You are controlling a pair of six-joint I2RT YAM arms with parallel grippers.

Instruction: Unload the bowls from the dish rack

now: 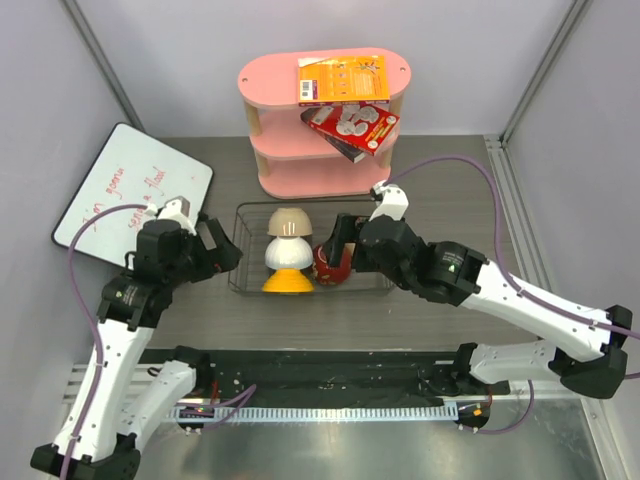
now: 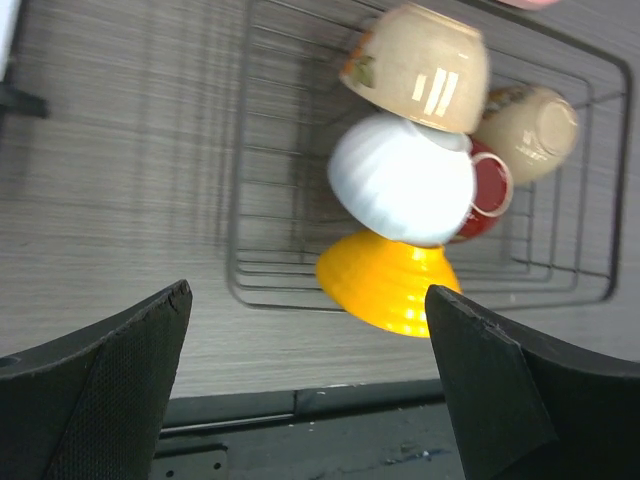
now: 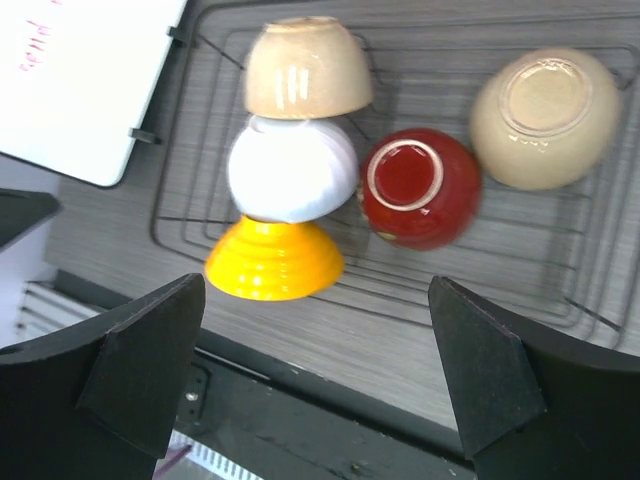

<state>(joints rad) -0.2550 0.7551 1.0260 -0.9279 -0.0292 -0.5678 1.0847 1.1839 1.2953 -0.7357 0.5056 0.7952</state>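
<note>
Overhead, the left fingers (image 1: pixel 228 252) hang just outside one end wall of the dish rack (image 1: pixel 240 212), which rests on the tabletop (image 1: pixel 450 190). The right fingers (image 1: pixel 338 240) hover over the dark red bowl (image 1: pixel 328 268). In the left wrist view those fingers stand apart and empty. Ahead of them the beige bowl (image 2: pixel 425 65), white bowl (image 2: pixel 400 180) and yellow-orange bowl (image 2: pixel 385 285) lean in a row inside the rack. In the right wrist view the right fingers also stand apart, with the upturned dark red bowl ahead, between them.

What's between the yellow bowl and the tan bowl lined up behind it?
The white bowl, overlapping both in one row in the dish rack. The right wrist view shows it clearly; the top view too.
</note>
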